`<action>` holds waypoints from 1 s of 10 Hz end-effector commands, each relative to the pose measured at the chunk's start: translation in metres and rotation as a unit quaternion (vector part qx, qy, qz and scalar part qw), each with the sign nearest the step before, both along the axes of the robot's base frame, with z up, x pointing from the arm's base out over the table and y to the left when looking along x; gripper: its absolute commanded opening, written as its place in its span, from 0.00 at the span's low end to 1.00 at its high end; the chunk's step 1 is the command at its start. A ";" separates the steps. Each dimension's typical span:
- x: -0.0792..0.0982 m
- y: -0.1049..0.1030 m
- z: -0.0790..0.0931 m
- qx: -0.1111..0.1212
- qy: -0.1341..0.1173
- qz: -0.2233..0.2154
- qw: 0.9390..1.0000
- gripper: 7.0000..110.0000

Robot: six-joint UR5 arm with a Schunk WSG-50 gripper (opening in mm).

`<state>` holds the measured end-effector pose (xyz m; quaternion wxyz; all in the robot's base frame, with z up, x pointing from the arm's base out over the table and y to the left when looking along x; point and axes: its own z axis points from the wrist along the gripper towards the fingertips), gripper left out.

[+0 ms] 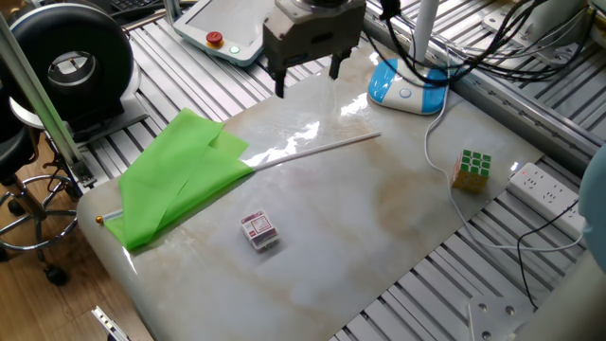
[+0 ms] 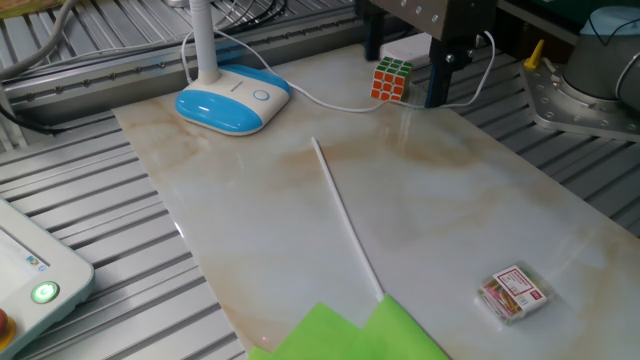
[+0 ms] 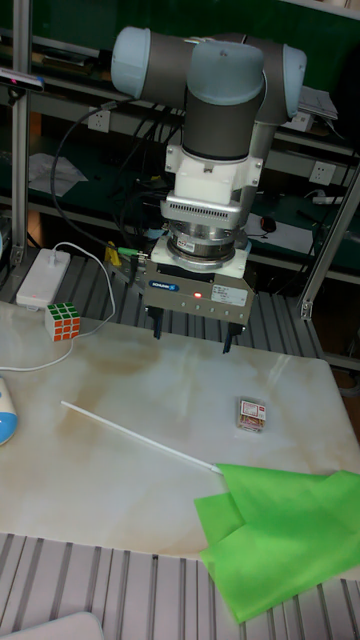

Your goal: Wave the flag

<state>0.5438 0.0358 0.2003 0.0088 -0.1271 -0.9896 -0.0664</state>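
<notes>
The flag (image 1: 180, 180) lay flat on the pale marble tabletop (image 1: 379, 218); its lime-green cloth was spread and partly folded over itself at the table's corner, while its slim white pole ran out from the cloth across the bare slab toward the blue-and-white lamp base (image 1: 409, 85). The pole's small gold tip (image 1: 98, 219) poked out past the cloth at the table edge; in the tall fixed view the cloth (image 3: 285, 535) hung slightly over the near rim.

The gripper (image 1: 305, 78) hung above the table's far edge, well apart from the flag and touching nothing; its two dark fingers pointed down with a wide gap between them, so the jaws stood open and empty. In the tall fixed view the gripper (image 3: 189, 340) sat under the grey wrist of the arm (image 3: 215, 90), beyond the pole's bare end.

A small red-and-white box (image 1: 258, 230) lay on the slab near the cloth, not touching it; a colour puzzle cube (image 1: 472, 170) stood near the opposite table edge, beside a white cable (image 1: 436, 142) that ran from the lamp base. A white power strip (image 1: 549, 189) rested on the ribbed metal frame off the slab; a teach pendant (image 1: 222, 28) with a red button lay behind the gripper; a black round fan (image 1: 68, 62) stood off the table beside the flag's corner.
</notes>
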 end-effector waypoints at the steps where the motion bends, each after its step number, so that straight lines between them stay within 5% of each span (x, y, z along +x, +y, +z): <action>1: 0.001 0.013 0.003 0.027 0.006 -0.046 0.999 0.00; 3: -0.001 0.011 0.002 0.022 0.007 -0.027 0.999 0.00; 5: -0.003 -0.005 -0.005 -0.008 -0.001 0.056 0.998 0.00; 7: -0.003 -0.013 -0.009 -0.020 -0.007 0.138 0.990 0.00; 8: -0.002 -0.014 -0.008 -0.019 -0.010 0.181 0.983 0.00; 10: 0.000 -0.021 -0.008 -0.029 -0.021 0.284 0.958 0.00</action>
